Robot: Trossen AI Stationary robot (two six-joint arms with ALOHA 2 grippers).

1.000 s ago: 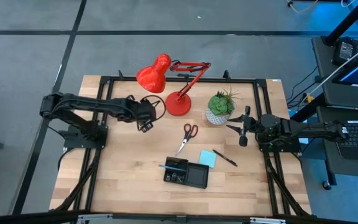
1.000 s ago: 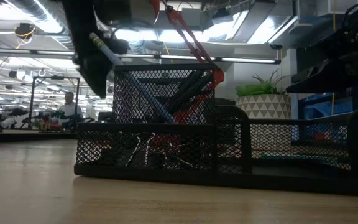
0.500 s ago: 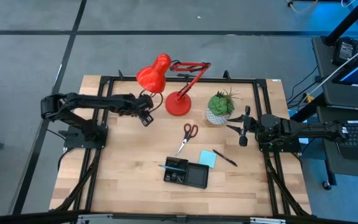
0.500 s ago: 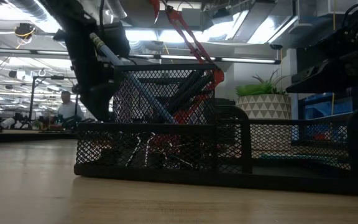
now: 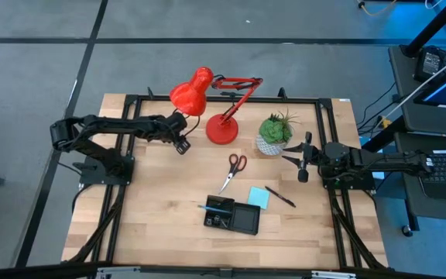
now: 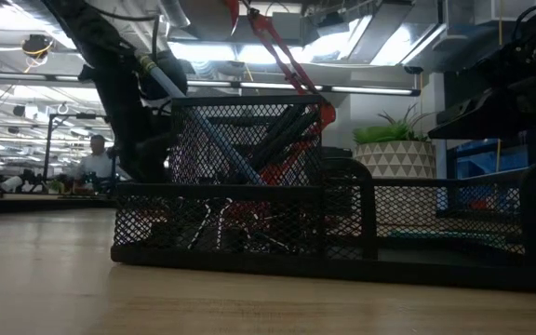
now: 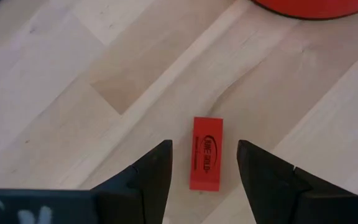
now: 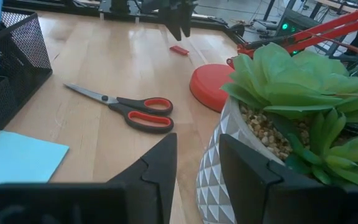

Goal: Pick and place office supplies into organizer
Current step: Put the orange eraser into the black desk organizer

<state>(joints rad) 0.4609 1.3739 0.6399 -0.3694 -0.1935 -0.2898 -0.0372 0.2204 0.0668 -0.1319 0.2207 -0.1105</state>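
Dark jointed arms, black cables

Small red rectangular eraser-like piece (image 7: 207,153) with dark printed logo lies flat on the bare wood near the back-left of the table. Red-handled scissors (image 5: 235,169) lie flat mid-table, closed, handles toward the back, blades pointing toward the front. Light blue sticky-note pad (image 5: 259,197) sits flat just behind the right end of the organizer. Thin dark pen (image 5: 281,197) lies flat, angled, just right of the pad. Black mesh organizer (image 5: 232,216) stands front-center: tall cup section at its left end, lower open compartments to the right. A blue-tipped pen (image 6: 197,116) leans tilted in the cup.
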